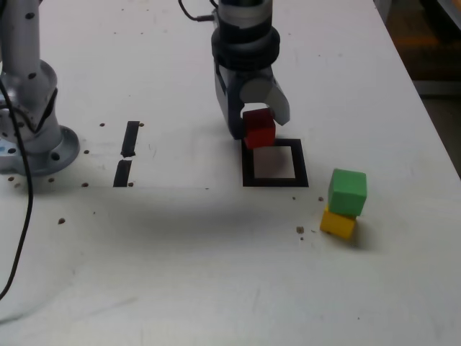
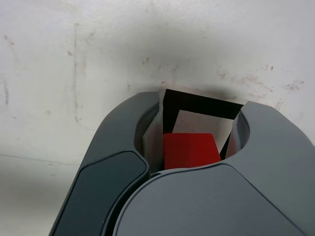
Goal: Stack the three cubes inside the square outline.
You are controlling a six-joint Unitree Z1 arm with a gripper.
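Gripper (image 1: 259, 125): clamped on solid red cube (image 1: 260, 131), by black tape sq. outline (image 1: 275, 182)
Solid green cube (image 1: 347, 192): atop yellow cube (image 1: 338, 224), ext. view's R of outline

**Two strips on your speckled table**

You have two black strips (image 1: 131, 137) roughly in line on the white table (image 1: 180, 281), toward the exterior view's left. Dark spots (image 1: 61, 221) dot its surface. Beyond its edge, far right, you can see a grey bar (image 1: 438, 88).
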